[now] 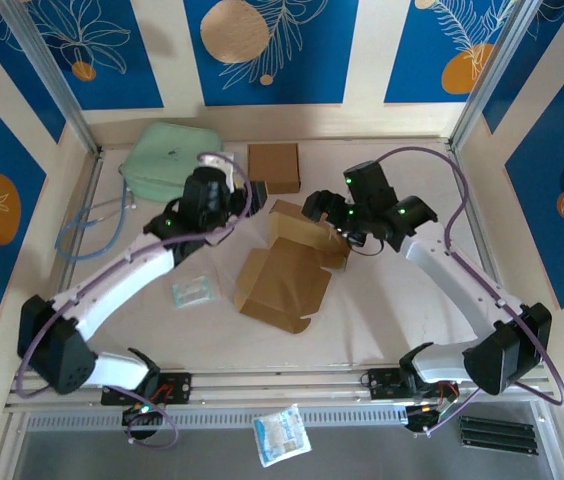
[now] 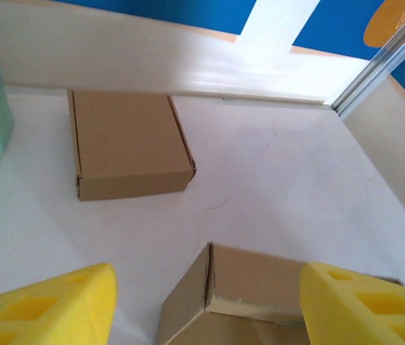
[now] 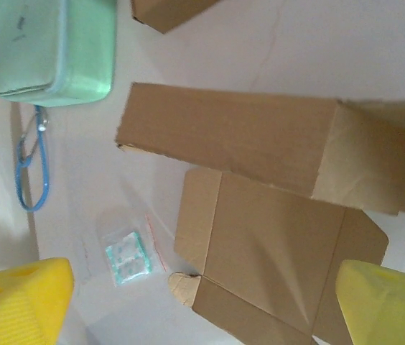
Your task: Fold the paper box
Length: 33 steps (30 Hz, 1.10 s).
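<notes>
The wide brown paper box [image 1: 284, 280] is laid open on the white table [image 1: 362, 320], on the near side of the small closed brown cardboard box [image 1: 273, 167] and close to it. One wall is stood up at the end nearest the closed box. The rest is spread flat, away from the closed box. The stood-up wall is stretched from side to side.

The left gripper [image 2: 206, 316] is held over the wall's corner nearest the closed box. Its yellow fingers [image 2: 44, 309] are set wide apart and nothing is pinched. The right gripper [image 3: 202, 309] is held over the open box farther from the closed box, also spread wide and empty. Both are judged about equally near, so the wall could be reached from either end.
</notes>
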Available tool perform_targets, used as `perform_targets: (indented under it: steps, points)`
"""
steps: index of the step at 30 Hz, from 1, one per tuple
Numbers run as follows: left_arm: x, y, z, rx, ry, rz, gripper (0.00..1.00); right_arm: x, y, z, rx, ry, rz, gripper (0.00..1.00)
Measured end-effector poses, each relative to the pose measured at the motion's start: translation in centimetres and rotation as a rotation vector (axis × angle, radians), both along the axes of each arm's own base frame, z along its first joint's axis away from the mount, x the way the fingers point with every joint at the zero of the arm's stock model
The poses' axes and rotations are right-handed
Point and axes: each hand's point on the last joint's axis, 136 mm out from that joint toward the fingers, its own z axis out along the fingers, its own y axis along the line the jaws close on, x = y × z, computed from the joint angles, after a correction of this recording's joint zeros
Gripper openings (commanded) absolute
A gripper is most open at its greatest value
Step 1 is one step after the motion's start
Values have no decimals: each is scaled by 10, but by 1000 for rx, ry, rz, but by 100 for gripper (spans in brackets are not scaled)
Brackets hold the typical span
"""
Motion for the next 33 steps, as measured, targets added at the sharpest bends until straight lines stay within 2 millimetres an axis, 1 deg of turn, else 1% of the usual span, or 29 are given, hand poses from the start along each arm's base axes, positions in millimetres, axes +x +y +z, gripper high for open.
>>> perform_targets:
  steps: [2,5,7,8,10,13,15,18,19,22,27,30,33]
  points:
    - [15,-3,-10,-24,61,-18,71,0,3,-7,-4,19,-19,95]
    - [28,-10,-48,-36,188,-56,75,3,3,-16,-8,46,-50,95]
    - [29,-19,-74,-36,274,-92,78,8,5,-23,-17,55,-54,96]
    - [28,-24,-84,-39,309,-111,78,10,5,-27,-27,61,-59,97]
    - [26,-33,-97,-57,365,-149,79,15,3,-38,-58,78,-73,98]
    - [23,-43,-102,-80,399,-190,77,22,0,-52,-84,106,-86,97]
    - [23,-46,-102,-94,407,-204,73,26,-3,-60,-98,121,-97,96]
    - [23,-53,-103,-125,422,-228,65,30,-6,-67,-114,132,-100,90]
    - [23,-56,-103,-137,428,-237,62,32,-6,-69,-117,132,-99,87]
    - [22,-61,-108,-157,447,-253,58,38,-5,-72,-113,126,-96,80]
    - [19,-67,-108,-170,443,-272,53,43,0,-74,-114,107,-65,66]
    - [14,-71,-113,-168,446,-281,50,45,-1,-75,-120,100,-56,64]
    - [11,-73,-120,-171,452,-282,48,46,-3,-75,-128,97,-52,63]
